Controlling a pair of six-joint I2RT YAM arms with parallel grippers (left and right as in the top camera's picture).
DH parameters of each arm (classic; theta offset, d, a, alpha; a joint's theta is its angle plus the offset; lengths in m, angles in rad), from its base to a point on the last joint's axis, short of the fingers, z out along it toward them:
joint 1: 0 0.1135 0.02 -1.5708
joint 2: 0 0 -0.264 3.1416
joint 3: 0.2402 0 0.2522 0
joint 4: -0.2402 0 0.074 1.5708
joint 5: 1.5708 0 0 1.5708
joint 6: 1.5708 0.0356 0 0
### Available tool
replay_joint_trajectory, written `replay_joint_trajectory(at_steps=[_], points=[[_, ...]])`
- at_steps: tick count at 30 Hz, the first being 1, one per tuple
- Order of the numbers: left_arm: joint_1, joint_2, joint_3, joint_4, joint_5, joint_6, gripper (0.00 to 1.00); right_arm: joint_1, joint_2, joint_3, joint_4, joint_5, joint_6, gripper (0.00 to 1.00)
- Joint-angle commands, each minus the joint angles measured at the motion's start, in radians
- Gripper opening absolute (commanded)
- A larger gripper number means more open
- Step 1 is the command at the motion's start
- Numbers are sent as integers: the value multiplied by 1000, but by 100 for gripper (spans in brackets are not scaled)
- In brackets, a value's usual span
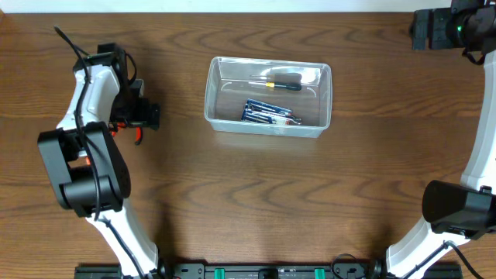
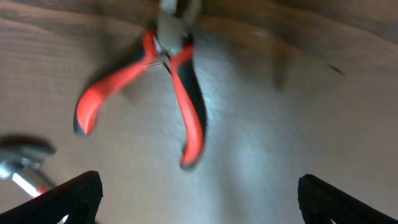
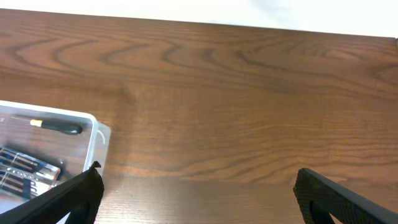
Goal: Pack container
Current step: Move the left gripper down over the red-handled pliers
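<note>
Red-handled pliers (image 2: 186, 112) are seen on the worktop (image 1: 256, 194) beneath the spread, empty left end effector (image 2: 199, 190), well left of the container (image 1: 208, 97) at far centre; a grasp nearer the pivot is advised.

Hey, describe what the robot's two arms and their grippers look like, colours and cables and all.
Both arms have white links and chunky black joint housings: left arm, right arm. A thin black cable loops off the left one; a green light glows on the right. Fingers are matte black wedges.

Open-topped container (image 1: 267, 129) mid-table, pliers (image 2: 185, 109) below left tool (image 2: 199, 190), bare wood (image 1: 256, 201) around
</note>
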Motion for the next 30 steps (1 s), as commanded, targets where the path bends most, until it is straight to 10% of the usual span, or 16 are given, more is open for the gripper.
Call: replay_joint_trajectory(at_steps=[1, 30], points=[[13, 31, -2, 35, 14, -5, 99, -7, -16, 5, -18, -4, 7, 99], [-16, 88, -14, 151, 70, -249, 99, -7, -16, 5, -4, 77, -20, 99]])
